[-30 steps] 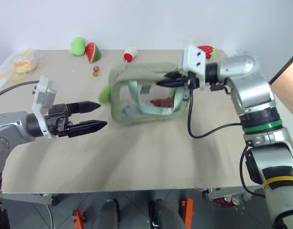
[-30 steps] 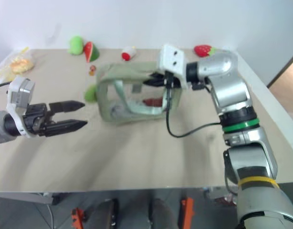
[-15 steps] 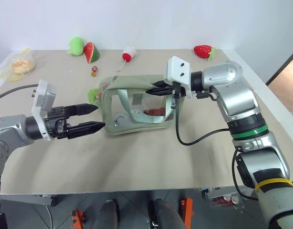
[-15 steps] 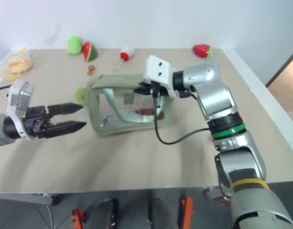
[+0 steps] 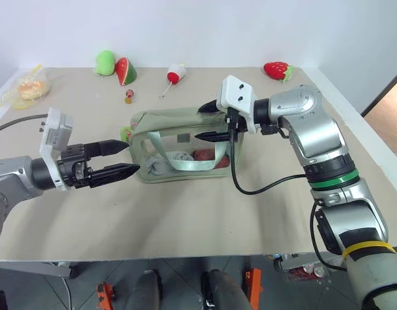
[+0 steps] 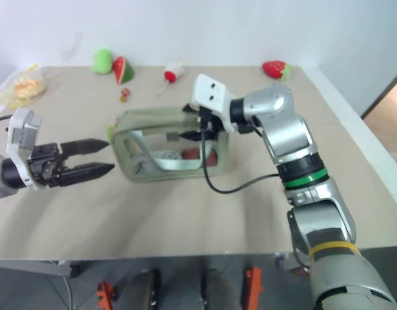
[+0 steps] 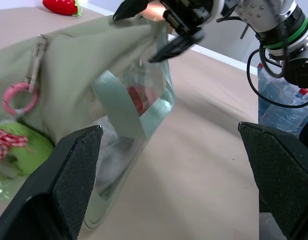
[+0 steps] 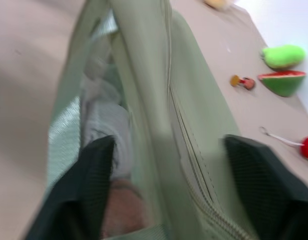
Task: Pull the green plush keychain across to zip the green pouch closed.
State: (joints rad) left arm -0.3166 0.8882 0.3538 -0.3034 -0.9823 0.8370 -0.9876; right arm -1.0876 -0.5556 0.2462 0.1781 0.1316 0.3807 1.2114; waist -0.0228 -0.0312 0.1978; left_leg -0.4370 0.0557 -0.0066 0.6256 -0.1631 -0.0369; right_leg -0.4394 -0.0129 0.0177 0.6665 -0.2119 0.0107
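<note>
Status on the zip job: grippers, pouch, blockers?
Both grippers open: left gripper, right gripper over pale sage-green fabric pouch. Lime-green plush keychain at pouch's left end, ungripped. Nothing blocking.

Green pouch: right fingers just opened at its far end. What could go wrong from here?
1. The right gripper is open around the green pouch, so nothing pins it; a pull might drag it across the table.
2. The left gripper is open, short of the green plush keychain, and may close on fabric instead.
</note>
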